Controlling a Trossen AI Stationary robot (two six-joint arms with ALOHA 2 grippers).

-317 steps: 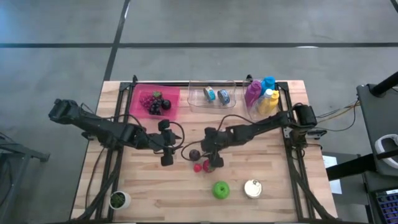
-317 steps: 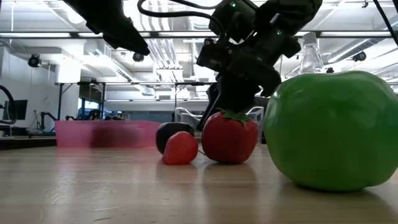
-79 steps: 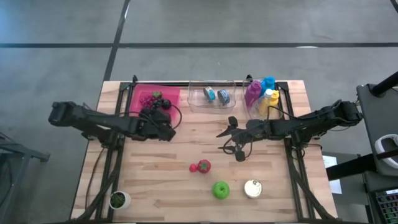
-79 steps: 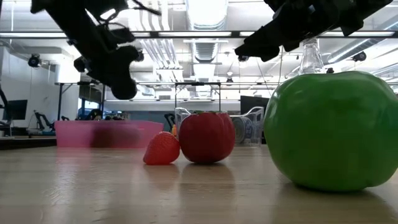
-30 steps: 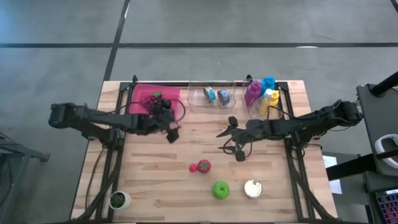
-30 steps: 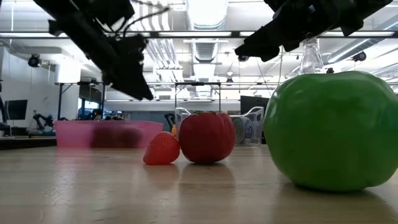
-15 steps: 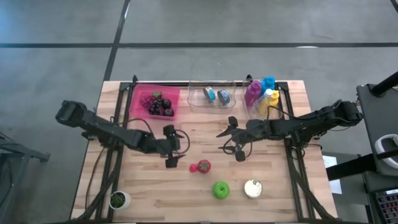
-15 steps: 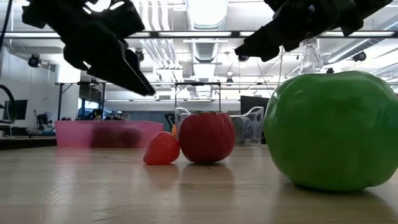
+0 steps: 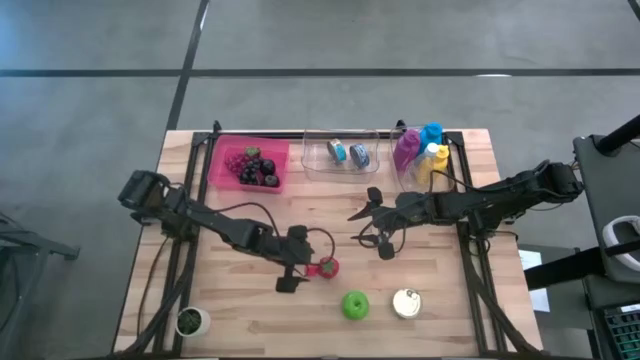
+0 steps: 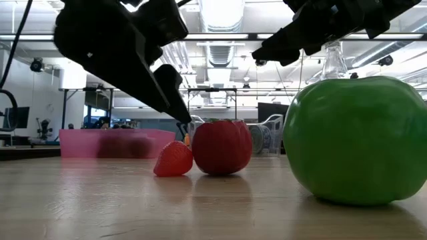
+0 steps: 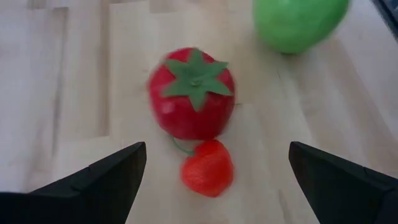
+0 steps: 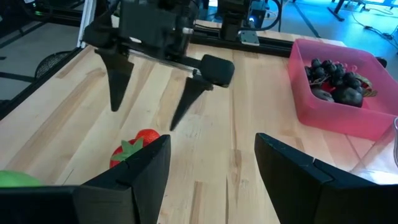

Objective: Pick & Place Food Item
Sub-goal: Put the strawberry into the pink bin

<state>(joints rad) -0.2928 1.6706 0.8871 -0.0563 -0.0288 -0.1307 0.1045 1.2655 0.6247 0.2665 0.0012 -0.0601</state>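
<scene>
Hovering over the red fruit: left pincer [image 9: 291, 258] spread wide, nothing between its fingers [image 11: 109, 177], poised just above the small strawberry [image 11: 208, 168] and the tomato [image 11: 191, 92]. Both sit mid-bench, touching each other, strawberry on the side nearer the left arm. Seen from the low camera, a fingertip [image 10: 179, 115] comes down close to the tomato's top; contact can't be told.

Green apple [image 9: 354, 305] lies near the bench's [image 9: 250, 320] front edge, just beside a tin can [image 9: 406, 302]. Pink bin [image 9: 250, 164] at the back left corner holds dark grapes [image 12: 336, 81].

Right pincer [image 9: 376, 222] is parked above the bench right of centre, well apart from the fruit, partly open and empty.

Clear tray [image 9: 341, 155] with two rolls of tape at the back centre, a container of coloured bottles [image 9: 421, 152] at the back right, and a small potted plant [image 9: 191, 321] at the front left corner.
</scene>
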